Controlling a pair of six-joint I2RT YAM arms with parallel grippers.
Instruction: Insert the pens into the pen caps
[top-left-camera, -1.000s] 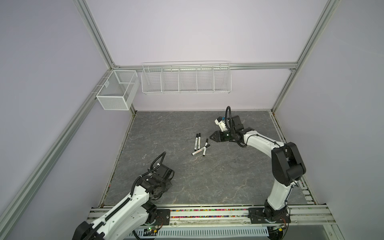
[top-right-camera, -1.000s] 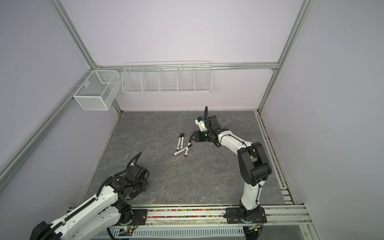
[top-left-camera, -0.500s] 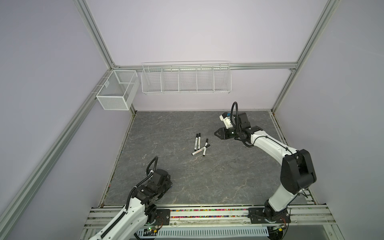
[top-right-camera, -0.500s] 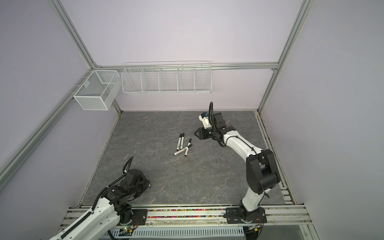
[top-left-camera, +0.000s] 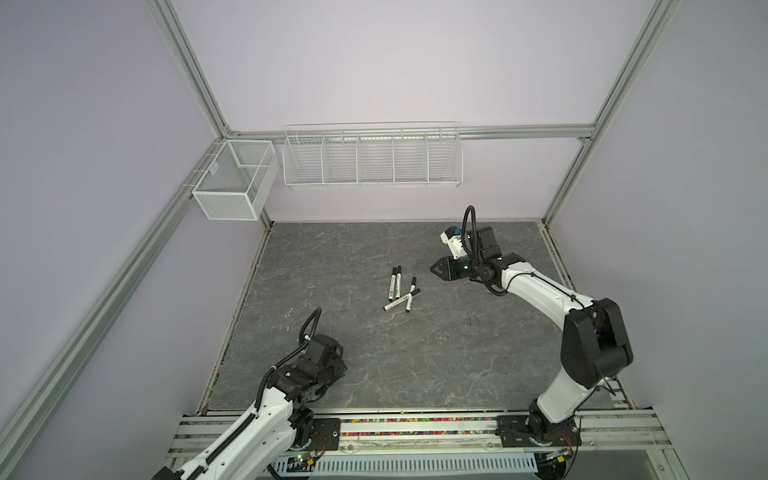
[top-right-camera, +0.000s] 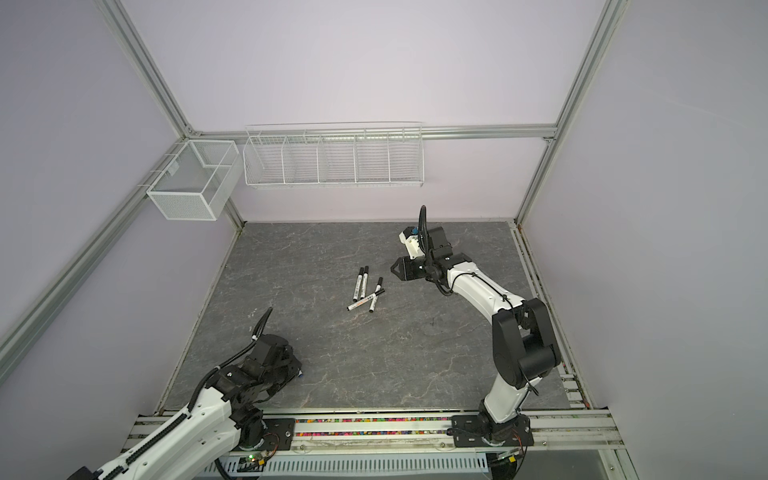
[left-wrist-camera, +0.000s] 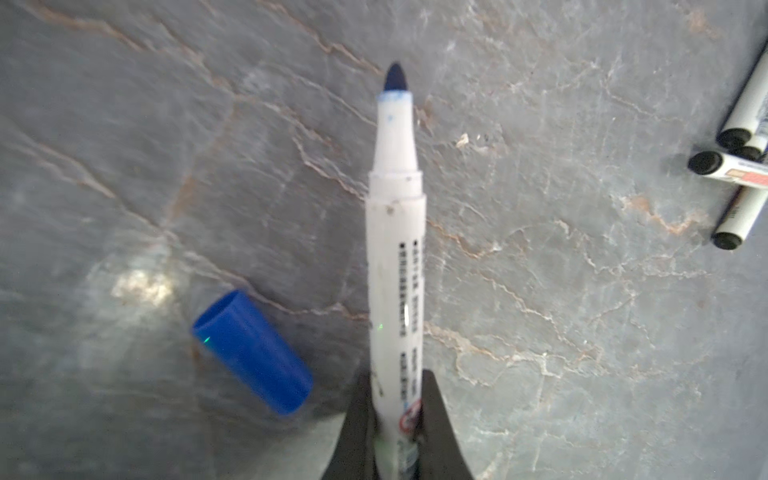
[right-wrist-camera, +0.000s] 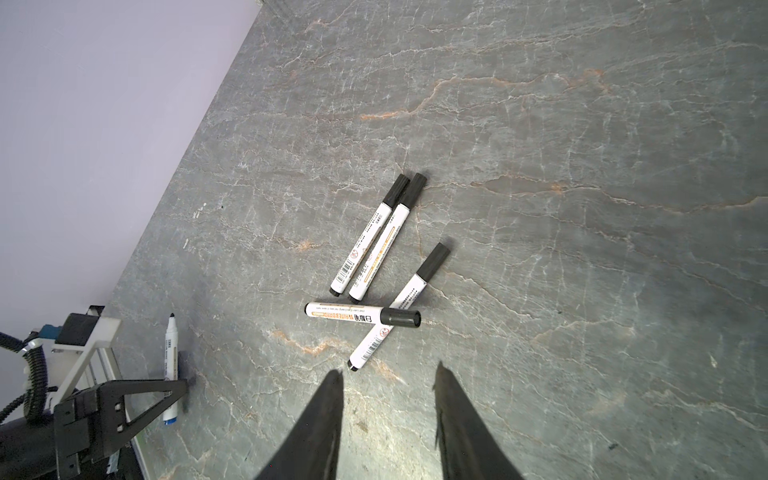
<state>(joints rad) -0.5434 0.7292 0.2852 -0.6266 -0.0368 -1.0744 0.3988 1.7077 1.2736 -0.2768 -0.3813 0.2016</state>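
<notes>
Four white marker pens with black caps (right-wrist-camera: 386, 241) lay capped, clustered on the grey marbled worktop (right-wrist-camera: 582, 166). One was left: the left gripper (left-wrist-camera: 395, 436) was clamped on an uncapped blue-tipped white marker pen (left-wrist-camera: 395, 249), its stubby blue plastic cap (left-wrist-camera: 251, 351) lying just beside. The right gripper (right-wrist-camera: 389, 370) hovered half open, empty, near the cluster

table (right-wrist-camera: 540, 124): dark grey stone pattern, pale and orange-brown veins. blue pen (left-wrist-camera: 395, 249) in left claw (left-wrist-camera: 397, 390): white barrel, black print, dark blue tip, blue smudge on the nose. blue cap (left-wrist-camera: 251, 351) beside that claw: plain bright blue. four pens (right-wrist-camera: 386, 241) ahead of right claw (right-wrist-camera: 388, 370): white barrels, black ends, black print, two with orange lettering. both claws black. walls (top-left-camera: 374, 62) pale lilac, wire baskets (top-left-camera: 226, 205) white.
</notes>
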